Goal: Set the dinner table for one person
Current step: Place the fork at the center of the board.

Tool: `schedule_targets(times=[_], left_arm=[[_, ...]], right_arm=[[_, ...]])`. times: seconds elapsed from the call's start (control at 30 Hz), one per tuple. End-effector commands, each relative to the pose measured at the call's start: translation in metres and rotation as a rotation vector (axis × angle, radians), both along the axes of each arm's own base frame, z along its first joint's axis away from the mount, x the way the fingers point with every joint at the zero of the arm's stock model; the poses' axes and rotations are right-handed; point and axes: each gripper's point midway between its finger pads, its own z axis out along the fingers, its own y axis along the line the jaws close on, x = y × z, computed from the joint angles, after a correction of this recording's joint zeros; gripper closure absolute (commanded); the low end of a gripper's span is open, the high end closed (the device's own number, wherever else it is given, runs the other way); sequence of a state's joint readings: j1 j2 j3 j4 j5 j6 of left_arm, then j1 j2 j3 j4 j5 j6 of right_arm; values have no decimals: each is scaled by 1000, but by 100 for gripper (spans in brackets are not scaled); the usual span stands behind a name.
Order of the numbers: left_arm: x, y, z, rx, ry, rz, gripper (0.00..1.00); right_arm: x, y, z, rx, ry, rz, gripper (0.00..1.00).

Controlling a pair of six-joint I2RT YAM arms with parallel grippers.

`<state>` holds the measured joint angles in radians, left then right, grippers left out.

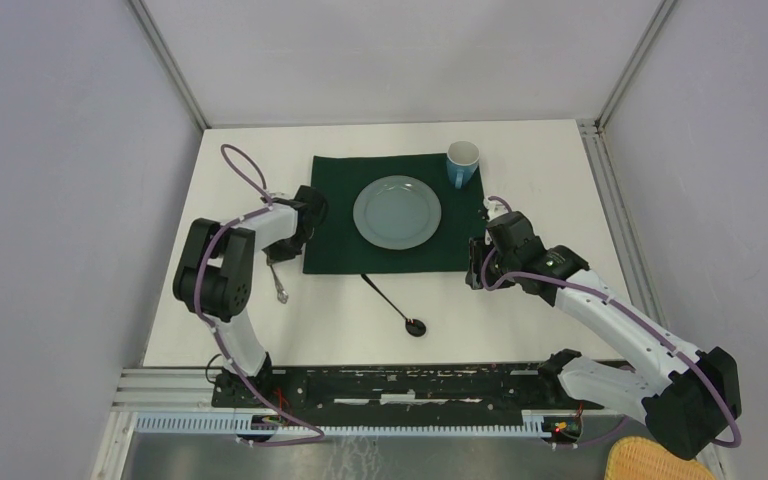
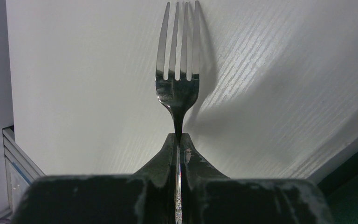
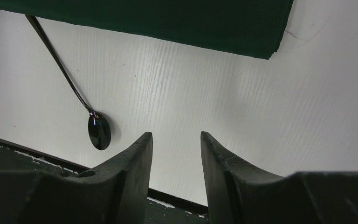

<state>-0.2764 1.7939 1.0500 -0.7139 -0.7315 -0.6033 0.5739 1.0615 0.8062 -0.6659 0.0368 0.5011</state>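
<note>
L gripper (image 2: 179, 138) pinches fork (image 2: 177, 91) by its handle, near dinner table (image 1: 230, 200) left edge. R gripper (image 3: 175, 136) spread, empty, by cloth (image 1: 335, 255) front-right corner.

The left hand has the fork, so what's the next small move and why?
Probably let go of the fork and leave it on the table beside the cloth. The left hand is shut on its handle, over the table just off the cloth's left edge.

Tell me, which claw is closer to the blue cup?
The right one. The right gripper hangs open just off the green cloth's near right corner, the blue cup at the far right corner. The left gripper, shut on a fork, is beyond the cloth's left edge.
</note>
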Motion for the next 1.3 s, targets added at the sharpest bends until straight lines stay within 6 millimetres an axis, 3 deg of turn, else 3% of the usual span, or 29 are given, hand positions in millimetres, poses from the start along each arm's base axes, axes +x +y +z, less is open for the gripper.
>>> schedule_targets(times=[0.0, 0.23, 0.43, 1.03, 1.27], left_arm=[[12, 5, 7, 39, -15, -18, 95], [12, 4, 5, 36, -11, -15, 89], [15, 2, 13, 20, -44, -9, 76], [12, 7, 47, 7, -205, 69, 75], [5, -4, 52, -135, -366, 147, 76]], right_arm=[[7, 4, 10, 36, -40, -15, 52], [7, 3, 9, 38, -37, -17, 52], [6, 4, 8, 40, -35, -17, 52], [9, 4, 9, 39, -36, -15, 52], [8, 3, 9, 38, -39, -11, 52]])
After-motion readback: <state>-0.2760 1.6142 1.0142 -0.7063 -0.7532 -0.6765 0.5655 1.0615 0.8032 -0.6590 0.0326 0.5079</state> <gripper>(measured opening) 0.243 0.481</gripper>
